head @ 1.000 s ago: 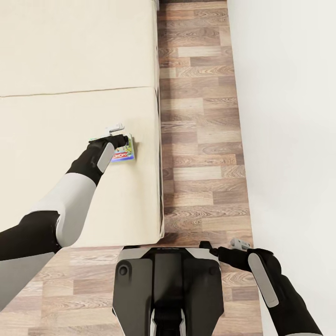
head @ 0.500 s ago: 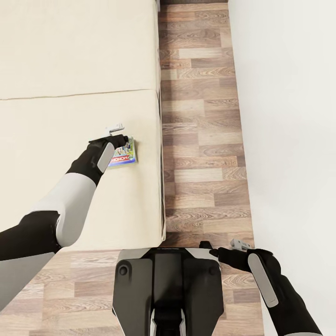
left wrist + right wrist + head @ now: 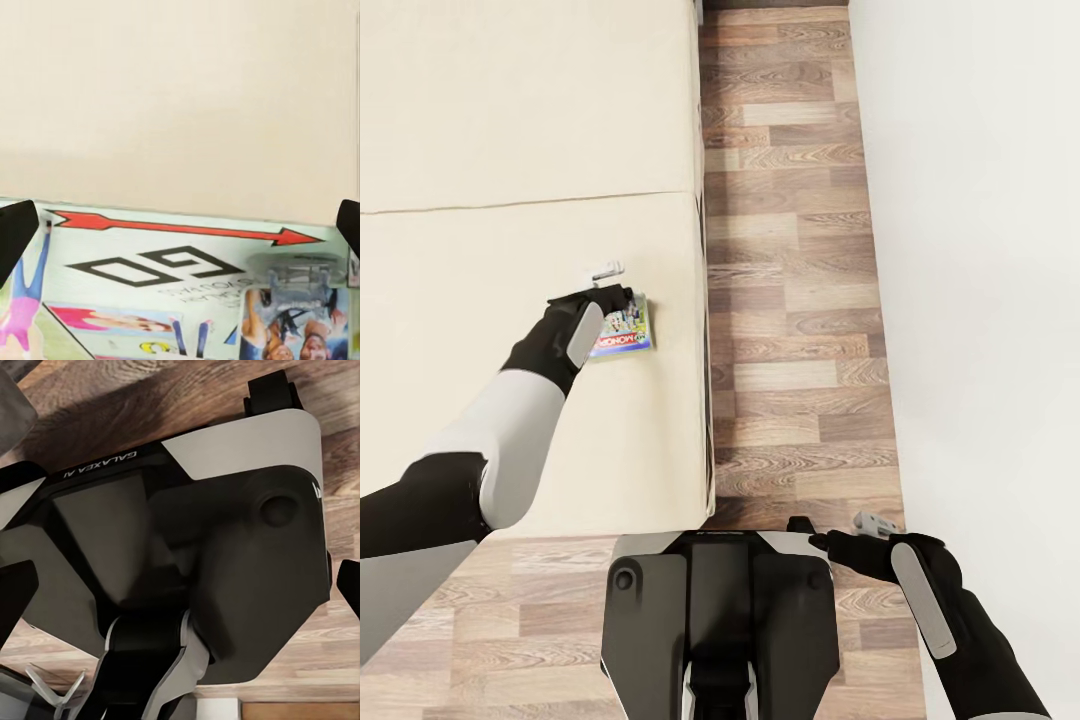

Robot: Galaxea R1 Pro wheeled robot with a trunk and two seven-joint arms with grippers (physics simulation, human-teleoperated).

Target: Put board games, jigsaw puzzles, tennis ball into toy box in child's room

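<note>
Close by the bed [image 3: 510, 130] edge (right side) — board game [image 3: 625, 330], left gripper [image 3: 603, 285] over it.

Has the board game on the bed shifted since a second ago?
No. The board game is still in the same spot, judged against the mattress seam, under the left gripper.

head overhead, left wrist close on bed [image 3: 510, 120]

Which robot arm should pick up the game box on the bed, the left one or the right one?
The left. Its gripper is already right over the game box on the bed, fingers spread to either side. The right gripper hangs low beside the robot's own base, away from the bed.
</note>
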